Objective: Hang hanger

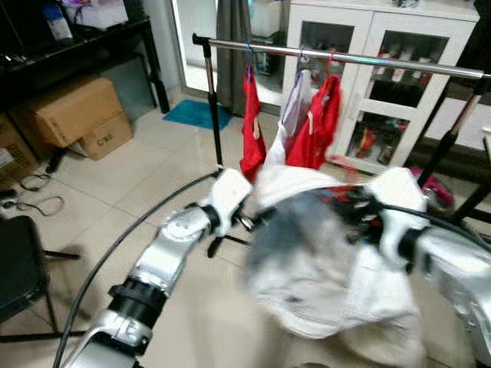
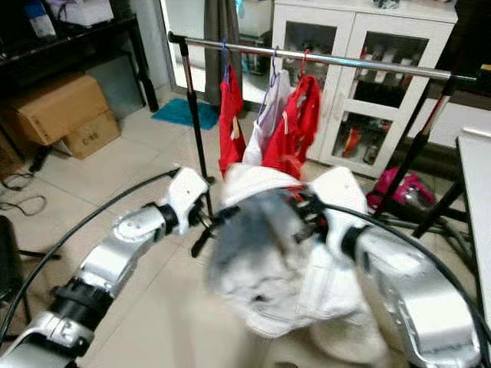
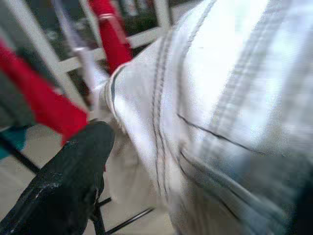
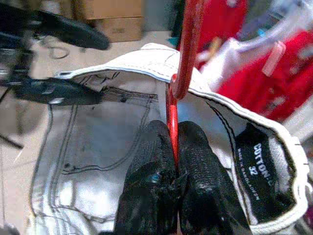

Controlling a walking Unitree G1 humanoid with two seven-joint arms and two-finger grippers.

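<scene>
— What is the right claw doing?

— It is pinching the stem of a red hanger between its two black fingers, which are pressed tight against the thin red bar. The hanger's hook is rising just beyond the fingertips, tilted a little.

— And where is the garment sitting?

— A pair of pale denim jeans is draped on that hanger, its waistband spreading out to both sides of the right claw and its black size label lying just beside one finger. In the head views the cloth is blurring and hanging below and between both claws.

— Is the left claw holding anything?

— It is reaching in at the jeans' edge, across from the right claw. One black finger is showing close beside the fabric, but I cannot tell whether the fingers are apart or together.

— What is lying beyond the claws?

— A metal clothes rail is running across, higher than both claws and further out. Red garments and a white one are already hanging from it. Behind the rail a white glass-door cabinet is standing, and cardboard boxes are resting on the tiled floor far off beyond the left claw.
</scene>
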